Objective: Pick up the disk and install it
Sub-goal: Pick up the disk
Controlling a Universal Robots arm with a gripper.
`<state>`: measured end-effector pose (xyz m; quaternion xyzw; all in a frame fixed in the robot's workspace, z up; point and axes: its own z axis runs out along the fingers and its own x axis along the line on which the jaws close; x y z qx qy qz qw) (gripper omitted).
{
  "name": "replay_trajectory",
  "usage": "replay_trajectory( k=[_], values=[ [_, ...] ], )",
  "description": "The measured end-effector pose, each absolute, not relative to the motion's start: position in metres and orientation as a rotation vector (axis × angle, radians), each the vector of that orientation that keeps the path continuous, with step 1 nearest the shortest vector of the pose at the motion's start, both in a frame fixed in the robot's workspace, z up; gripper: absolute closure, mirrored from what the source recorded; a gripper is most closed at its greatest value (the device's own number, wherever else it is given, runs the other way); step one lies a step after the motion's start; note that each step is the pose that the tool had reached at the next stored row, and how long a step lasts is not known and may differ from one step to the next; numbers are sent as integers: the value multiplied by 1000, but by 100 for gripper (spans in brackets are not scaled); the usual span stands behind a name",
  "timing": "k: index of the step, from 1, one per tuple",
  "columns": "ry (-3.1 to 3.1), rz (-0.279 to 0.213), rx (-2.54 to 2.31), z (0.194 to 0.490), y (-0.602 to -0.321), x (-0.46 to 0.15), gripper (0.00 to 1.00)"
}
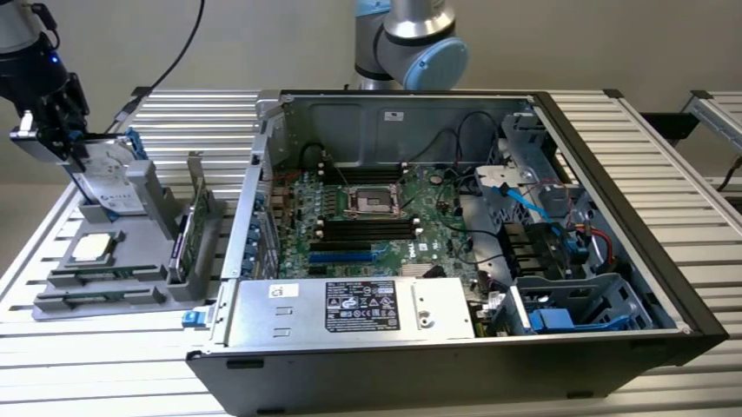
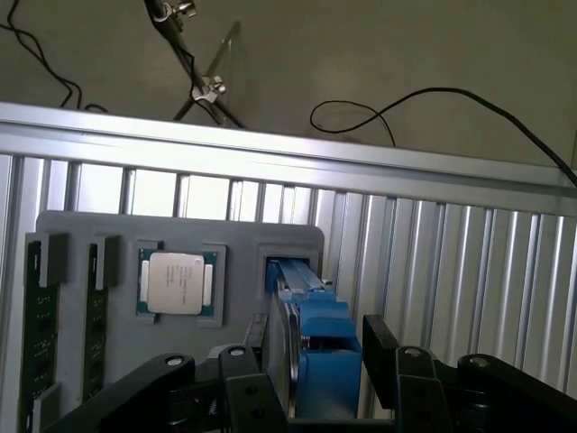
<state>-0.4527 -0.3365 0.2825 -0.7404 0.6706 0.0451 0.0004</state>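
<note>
The end effector [image 1: 72, 155] hangs over the grey holder [image 1: 116, 291] on the slatted surface [image 1: 116, 365] at the exterior view's left, well apart from the open computer case [image 1: 347, 113]. The disk [image 1: 116, 178] stands on edge in the holder's slot, label face showing, with the chip [image 1: 96, 248] lying flat just beside it and a thin card [image 1: 191, 217] upright nearer the case. In the wrist view the end effector [image 2: 311, 361] is spread wide, with 1 finger [image 2: 248, 383] on each side of the disk [image 2: 326, 329] and its blue carrier between them. Both fingers stand just beside the disk's faces, and I cannot tell whether either one touches it. The disk sits in its slot and nothing is lifted, so I judge the step in hand to be the grasp. To do it well, the 2 fingers should close squarely on the flat faces, centred along the disk's length so it does not swing once free. The grip should take metal and carrier together rather than the blue plastic alone, which may flex or unclip. The wrist should stay in line with the slot, since a tilted pull could jam the disk against the holder [image 2: 90, 230] or drag the holder along. The chip [image 2: 176, 281] lies close enough that any sideways drift is worth avoiding.
</note>
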Motion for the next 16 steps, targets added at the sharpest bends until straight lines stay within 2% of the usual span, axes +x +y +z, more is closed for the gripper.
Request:
replay_trajectory(
  k=[16],
  values=[
    [2111,144,-2323,280,-336,-453,46]
  ],
)
